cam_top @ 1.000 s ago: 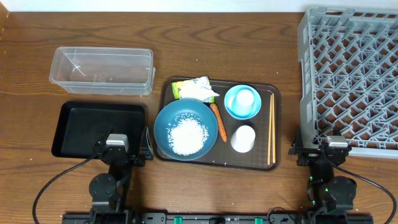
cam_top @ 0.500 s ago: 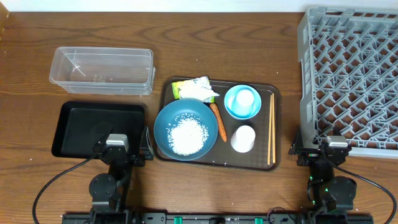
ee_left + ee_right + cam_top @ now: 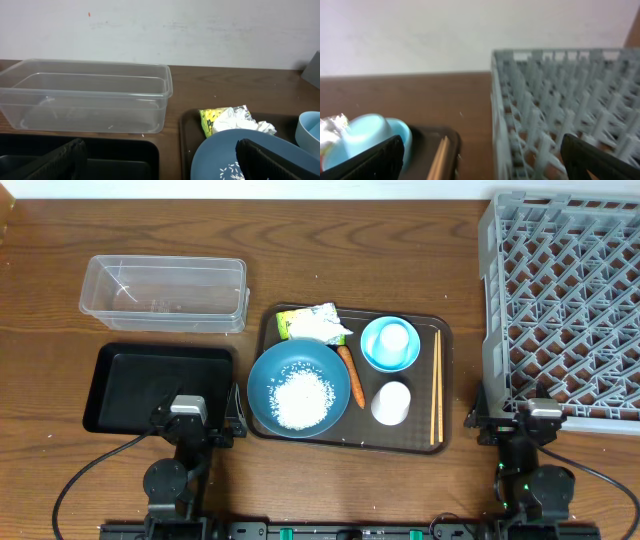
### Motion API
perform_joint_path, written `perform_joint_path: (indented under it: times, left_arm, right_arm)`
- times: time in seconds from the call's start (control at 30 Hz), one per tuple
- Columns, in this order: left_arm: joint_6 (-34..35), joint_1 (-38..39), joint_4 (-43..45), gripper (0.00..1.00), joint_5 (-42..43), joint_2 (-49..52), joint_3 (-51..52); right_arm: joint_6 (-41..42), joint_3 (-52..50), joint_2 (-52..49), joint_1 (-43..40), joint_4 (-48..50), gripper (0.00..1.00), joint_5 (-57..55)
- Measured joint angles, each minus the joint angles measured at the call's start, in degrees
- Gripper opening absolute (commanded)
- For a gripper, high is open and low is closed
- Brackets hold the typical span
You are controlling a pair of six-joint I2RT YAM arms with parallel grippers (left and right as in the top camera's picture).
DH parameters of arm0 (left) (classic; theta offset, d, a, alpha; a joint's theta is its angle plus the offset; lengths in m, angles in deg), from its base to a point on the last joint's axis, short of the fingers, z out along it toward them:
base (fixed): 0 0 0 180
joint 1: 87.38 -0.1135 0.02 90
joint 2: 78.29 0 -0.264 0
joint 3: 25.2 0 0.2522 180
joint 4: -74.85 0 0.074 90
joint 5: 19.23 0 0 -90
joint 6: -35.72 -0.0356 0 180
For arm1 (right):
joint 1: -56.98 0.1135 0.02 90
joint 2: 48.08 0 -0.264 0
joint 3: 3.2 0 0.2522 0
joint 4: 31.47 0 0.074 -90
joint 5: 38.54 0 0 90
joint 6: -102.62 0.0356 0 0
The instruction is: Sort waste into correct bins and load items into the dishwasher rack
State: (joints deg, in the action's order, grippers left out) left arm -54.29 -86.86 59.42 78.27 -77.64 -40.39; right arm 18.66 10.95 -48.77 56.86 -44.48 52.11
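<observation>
Wide, empty at left pincer (image 3: 196, 424) and right pincer (image 3: 520, 425); for chopsticks (image 3: 436, 387), laid twelve-to-six, reach ten o'clock from the right.

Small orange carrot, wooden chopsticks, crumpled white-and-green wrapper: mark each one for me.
Small orange carrot (image 3: 352, 378): overhead view, middle of its body.
Wooden chopsticks (image 3: 436, 387): overhead view, halfway along the pair.
Crumpled white-and-green wrapper (image 3: 231, 120): left wrist view, white crumpled centre.

The large blue bowl (image 3: 297, 388) holds white rice (image 3: 302, 400). From it, the crumpled wrapper (image 3: 315, 324) lies at twelve o'clock. The carrot (image 3: 351, 375), white cup (image 3: 391, 402) and parallel chopsticks (image 3: 436, 387) are at three, the light-blue bowl (image 3: 390, 343) and grey rack (image 3: 565, 300) at two, the black tray (image 3: 165, 385) at nine, and the clear container (image 3: 165, 293) at ten.
</observation>
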Motion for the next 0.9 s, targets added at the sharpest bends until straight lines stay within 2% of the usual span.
perform_joint_path:
  times: [0.27,0.37,0.6,0.73,0.9]
  left_arm:
    - [-0.02,0.0,0.0,0.98,-0.02,-0.02,0.0]
    - [0.0,0.0,-0.02,0.98,0.0,0.0,0.0]
    - [-0.02,0.0,0.0,0.98,0.0,-0.02,0.0]
    - [0.0,0.0,0.0,0.98,0.0,-0.02,0.0]
    - [0.0,0.0,-0.02,0.98,0.0,-0.02,0.0]
  right_arm:
    - [20.39,-0.02,0.07,-0.09,14.03,0.99,9.94]
    - [24.28,0.0,0.07,-0.09,18.78,0.99,10.62]
    - [29.4,0.02,0.07,-0.09,22.29,0.99,16.63]
    - [30.03,2.12,-0.2,-0.09,20.11,0.99,19.74]
    - [27.32,12.26,-4.98,-0.09,9.4,0.99,23.87]
